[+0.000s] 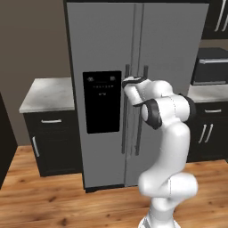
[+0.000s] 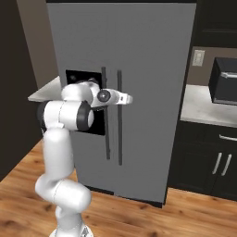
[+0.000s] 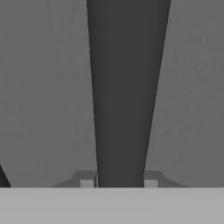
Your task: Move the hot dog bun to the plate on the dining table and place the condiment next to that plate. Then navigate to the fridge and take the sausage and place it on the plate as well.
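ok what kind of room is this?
A home kitchen, rendered: a stainless side-by-side fridge with a black dispenser panel, marble-topped dark cabinets on both sides, and a wood floor.

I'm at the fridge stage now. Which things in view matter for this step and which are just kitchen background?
For the job:
- fridge, left door closed, right door slightly ajar
- fridge door handle, a dark vertical bar
- gripper, shut on that handle

Background:
- black dispenser panel
- marble counter left of the fridge
- dark appliance on the right counter
- wood floor
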